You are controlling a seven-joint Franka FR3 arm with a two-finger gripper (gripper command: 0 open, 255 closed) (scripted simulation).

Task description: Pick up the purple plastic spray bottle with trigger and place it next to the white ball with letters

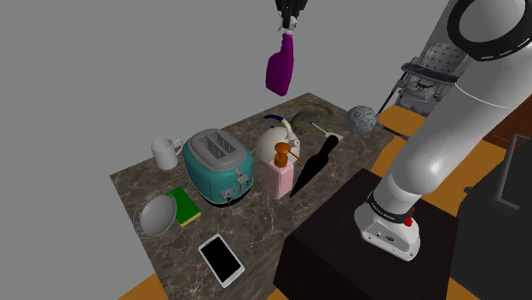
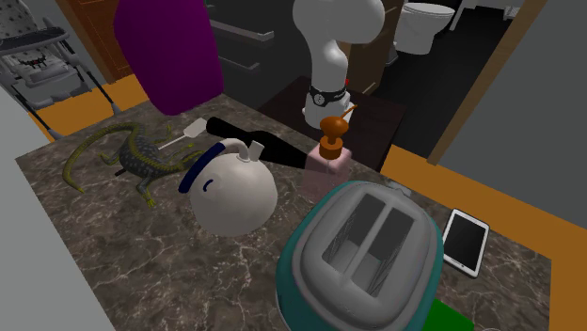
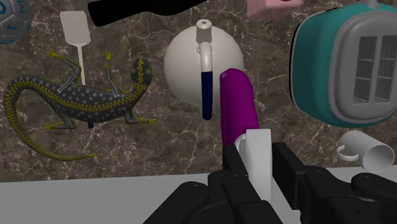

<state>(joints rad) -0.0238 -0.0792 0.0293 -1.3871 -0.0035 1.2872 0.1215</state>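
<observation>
The gripper (image 1: 288, 24) is clamped on the white trigger head of the purple bottle (image 1: 280, 72) and holds it high above the crowded marble table (image 1: 247, 226). The body hangs straight down, likely because the grip is at the top and the weight is below. The height looks chosen to carry it clear of the tall things beneath.

In the wrist view the black fingers (image 3: 233, 167) press the head from both sides, and the purple body points down over the kettle (image 3: 191, 67). The toaster (image 3: 347, 63) is to one side and a mug (image 3: 366, 151) stands upright near it.

The ball (image 1: 361, 119), drawn grey with bluish marks, sits at the table's far corner at the shoulder view's right, well apart from the bottle. A toy lizard (image 3: 83, 102), a spatula (image 3: 75, 28) and a black knife-like thing lie between kettle and ball, so bare table beside the ball appears scarce.

By the look of it the lift is done and the carry towards the ball is the step in hand. Lowering the bottle will probably call for care: held only by its head it may swing, and it could tip on the lizard or knock the ball rolling.
</observation>
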